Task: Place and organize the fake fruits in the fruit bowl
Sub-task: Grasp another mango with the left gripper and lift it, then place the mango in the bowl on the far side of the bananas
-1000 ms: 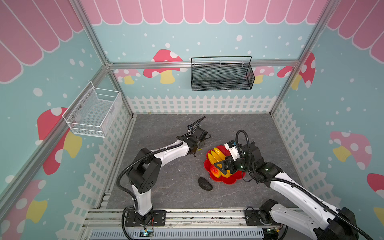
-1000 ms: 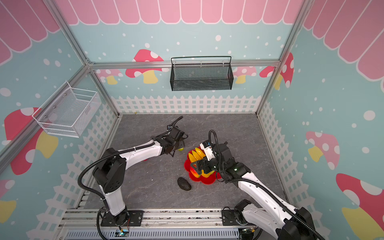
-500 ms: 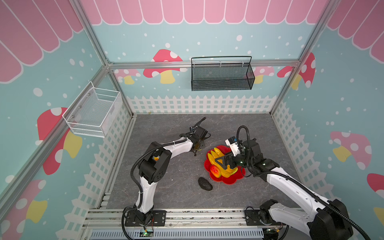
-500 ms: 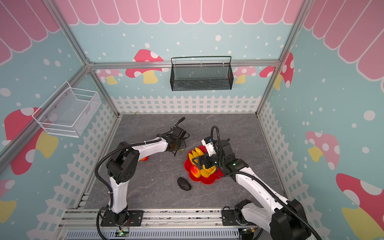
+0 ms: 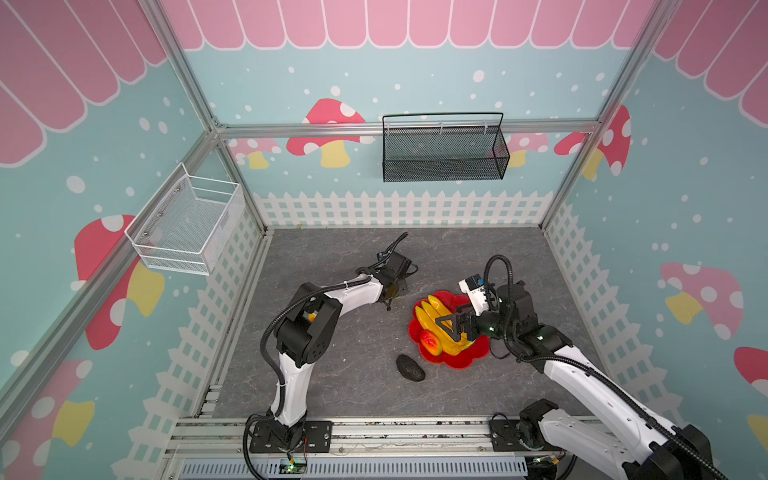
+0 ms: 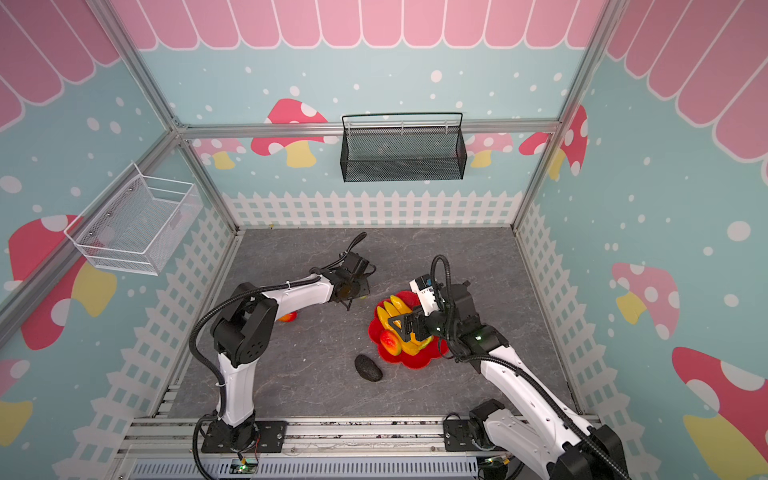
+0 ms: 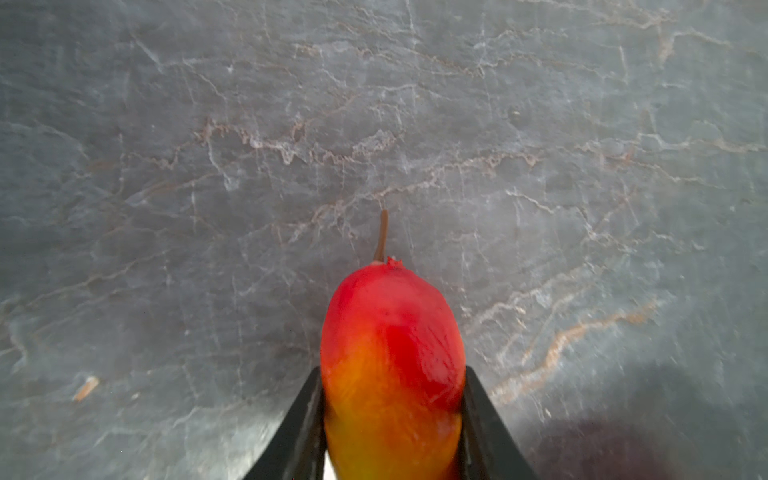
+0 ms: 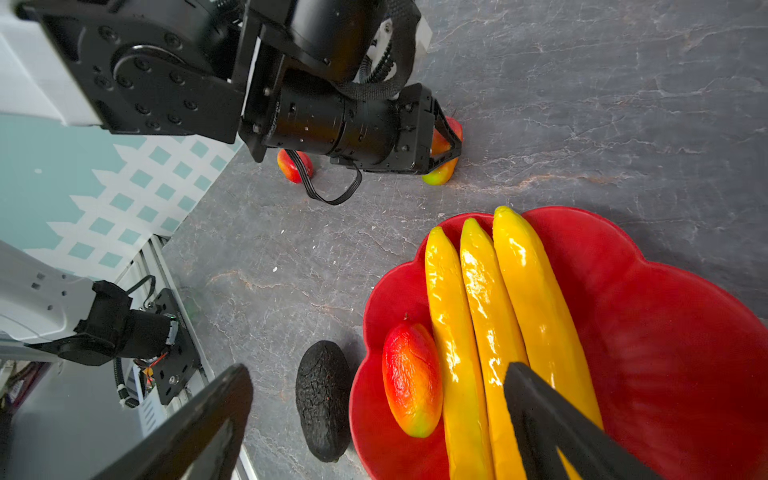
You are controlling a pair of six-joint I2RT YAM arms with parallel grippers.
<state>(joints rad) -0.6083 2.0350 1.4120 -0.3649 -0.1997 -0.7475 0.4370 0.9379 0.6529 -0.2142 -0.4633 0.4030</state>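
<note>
Pinching a red-orange mango (image 7: 390,365) from both sides, the left jaws hold it against the grey desk (image 7: 208,145) near the red fruit bowl (image 8: 673,332). The right jaws stand wide open just above the banana bunch (image 8: 490,316) lying in that bowl, a second mango (image 8: 411,378) touching the bunch beneath them. The avocado (image 8: 324,399) lies on the desk just outside the bowl near the right jaws; a third mango (image 8: 293,166) sits behind the left jaws, under that arm.

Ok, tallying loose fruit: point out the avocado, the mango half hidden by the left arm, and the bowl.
avocado (image 5: 410,368): in a top view, its middle.
half-hidden mango (image 6: 288,317): in a top view, exposed end.
bowl (image 8: 673,332): right wrist view, bare inner wall.
</note>
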